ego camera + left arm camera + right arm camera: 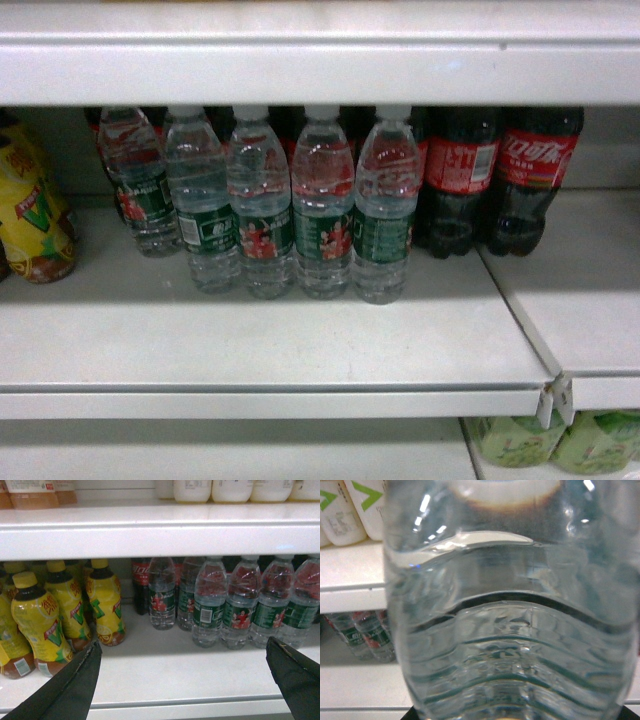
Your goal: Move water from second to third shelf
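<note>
Water bottle, clear and ribbed, fills most of the right wrist view, so close that its label is not visible. The right claw itself shows only as a dark sliver at the bottom edge; whether it grips the bottle cannot be told. In the head view neither claw appears.

Left claw: wide, its two dark fingers at the lower corners of the left wrist view, nothing between them, apart from the shelf.

Shelf contents, head view: a row of four water bottles with green labels stands side by side near the middle, a fifth set further back at their left. Cola bottles with red labels stand toward the right rear. Yellow drink bottles occupy the left edge. The shelf above carries pale containers. Green packages lie below the right front corner.
</note>
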Motion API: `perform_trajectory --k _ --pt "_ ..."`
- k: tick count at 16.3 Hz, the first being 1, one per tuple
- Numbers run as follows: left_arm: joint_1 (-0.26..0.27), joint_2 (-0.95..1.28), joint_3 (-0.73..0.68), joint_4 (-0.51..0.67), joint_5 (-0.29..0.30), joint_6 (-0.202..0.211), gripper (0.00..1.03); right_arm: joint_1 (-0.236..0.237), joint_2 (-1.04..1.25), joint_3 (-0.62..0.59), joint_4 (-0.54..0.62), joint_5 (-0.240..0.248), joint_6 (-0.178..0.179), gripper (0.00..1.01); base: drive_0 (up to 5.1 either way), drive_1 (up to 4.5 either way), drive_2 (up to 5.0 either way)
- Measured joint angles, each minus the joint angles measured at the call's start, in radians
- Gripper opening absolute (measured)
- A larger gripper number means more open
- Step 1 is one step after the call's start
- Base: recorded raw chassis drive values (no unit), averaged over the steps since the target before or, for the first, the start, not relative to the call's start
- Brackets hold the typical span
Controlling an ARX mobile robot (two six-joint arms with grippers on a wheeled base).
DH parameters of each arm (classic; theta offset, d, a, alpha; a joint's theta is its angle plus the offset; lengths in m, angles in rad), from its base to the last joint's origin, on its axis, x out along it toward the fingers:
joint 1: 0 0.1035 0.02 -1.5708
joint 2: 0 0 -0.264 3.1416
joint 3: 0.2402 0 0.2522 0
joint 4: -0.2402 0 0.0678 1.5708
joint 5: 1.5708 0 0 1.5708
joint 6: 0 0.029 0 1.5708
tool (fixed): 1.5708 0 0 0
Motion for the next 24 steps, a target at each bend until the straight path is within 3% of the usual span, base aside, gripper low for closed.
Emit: perform_trajectory --k 17,24 --pt "0.0 0.0 0.0 0.003 0.0 0.0 0.98 0.0 0.0 0.002 0.002 0.0 0.0 0.41 0.0 0.0 0.0" --pt "0.0 0.0 0.0 0.002 0.0 0.0 0.98 -0.006 0.0 0.002 0.0 0.005 0.0 0.41 -4.6 2.43 2.4"
